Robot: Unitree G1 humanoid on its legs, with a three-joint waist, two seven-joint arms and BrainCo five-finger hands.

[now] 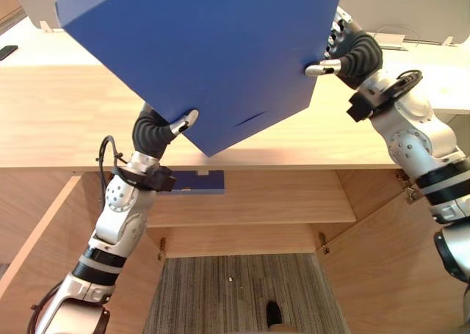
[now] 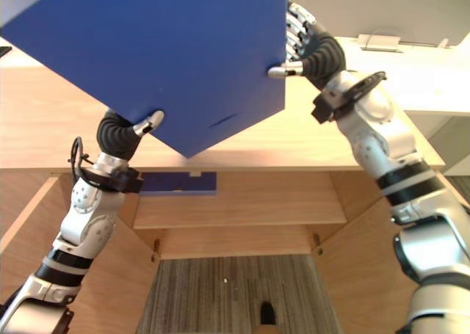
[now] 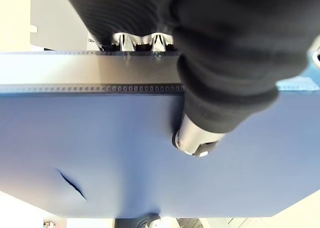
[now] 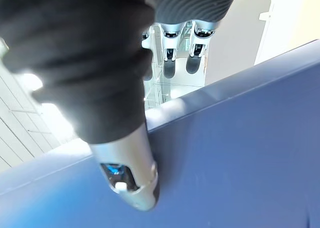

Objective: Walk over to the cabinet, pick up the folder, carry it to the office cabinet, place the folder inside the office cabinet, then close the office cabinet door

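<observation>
Right wrist view shows right hand (image 4: 131,184) fingers (image 4: 195,61) behind folder (image 4: 230,163), thumb in front.

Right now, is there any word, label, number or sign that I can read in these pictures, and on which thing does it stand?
None can be read.
Blue folder, pinched between the left hand and the right hand: plain face, no label.
Wooden cabinet: no print.
Flat blue item on its inner shelf: too small to tell.
</observation>
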